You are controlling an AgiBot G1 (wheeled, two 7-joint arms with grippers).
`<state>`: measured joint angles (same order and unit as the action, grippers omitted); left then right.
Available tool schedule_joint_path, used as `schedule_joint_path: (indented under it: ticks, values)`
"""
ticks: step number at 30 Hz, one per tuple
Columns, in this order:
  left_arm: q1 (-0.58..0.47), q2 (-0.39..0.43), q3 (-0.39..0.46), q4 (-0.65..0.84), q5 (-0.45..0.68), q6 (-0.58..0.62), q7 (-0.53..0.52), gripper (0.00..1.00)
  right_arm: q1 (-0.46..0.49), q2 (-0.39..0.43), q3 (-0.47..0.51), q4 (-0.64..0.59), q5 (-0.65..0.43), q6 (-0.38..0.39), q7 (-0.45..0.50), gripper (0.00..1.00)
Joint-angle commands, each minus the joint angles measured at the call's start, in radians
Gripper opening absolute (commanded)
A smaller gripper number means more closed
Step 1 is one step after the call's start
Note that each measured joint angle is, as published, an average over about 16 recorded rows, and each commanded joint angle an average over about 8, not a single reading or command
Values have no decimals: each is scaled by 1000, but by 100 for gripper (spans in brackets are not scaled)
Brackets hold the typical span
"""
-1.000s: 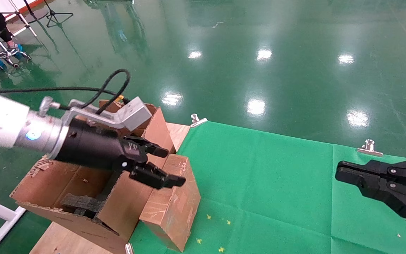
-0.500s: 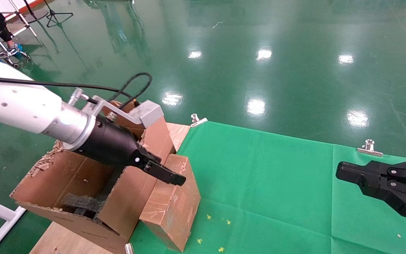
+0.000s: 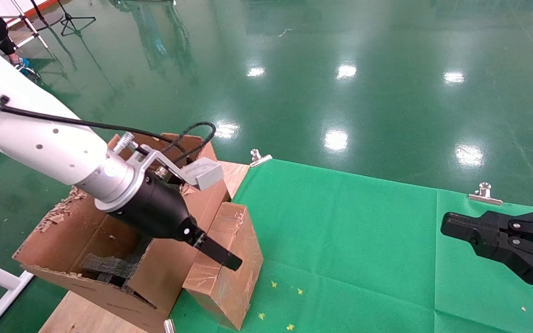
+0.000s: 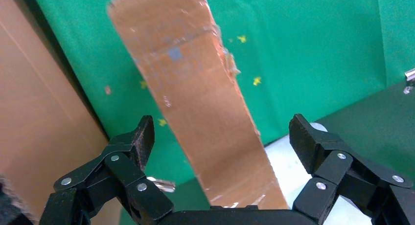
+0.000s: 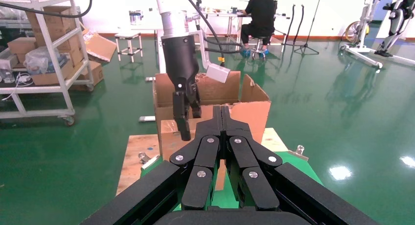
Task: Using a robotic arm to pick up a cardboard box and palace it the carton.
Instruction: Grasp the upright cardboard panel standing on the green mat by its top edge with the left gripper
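- Reaching step: left gripper (image 4: 220,137) gapes wide, empty, straddling the cardboard box (image 4: 195,102) standing beside the carton (image 3: 109,240).
- Next, I reckon: lower, then squeeze.
- Right gripper (image 5: 222,118) idles, pinched closed.

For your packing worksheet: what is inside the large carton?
Inside the carton, black foam blocks lie at the bottom. The left claw and a flap cover the rest.

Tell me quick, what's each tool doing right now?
Left tool: open, straddling the cardboard box, not gripping.
Right tool: closed, empty, parked over the green cloth.
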<state>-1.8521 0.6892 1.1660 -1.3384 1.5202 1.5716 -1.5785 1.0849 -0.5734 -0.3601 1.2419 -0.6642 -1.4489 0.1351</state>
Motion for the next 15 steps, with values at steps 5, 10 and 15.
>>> schedule_joint_path:
  ticks: [5, 10, 15]
  values:
    - [-27, 18, 69, -2, -9, -7, -31, 97, 0, 0, 0, 0, 0, 0, 0, 66]
    - [-41, 31, 103, -4, -4, -7, -35, 41, 0, 0, 0, 0, 0, 0, 0, 100]
    - [-44, 33, 107, -4, -3, -7, -35, 0, 0, 0, 0, 0, 0, 0, 0, 100]
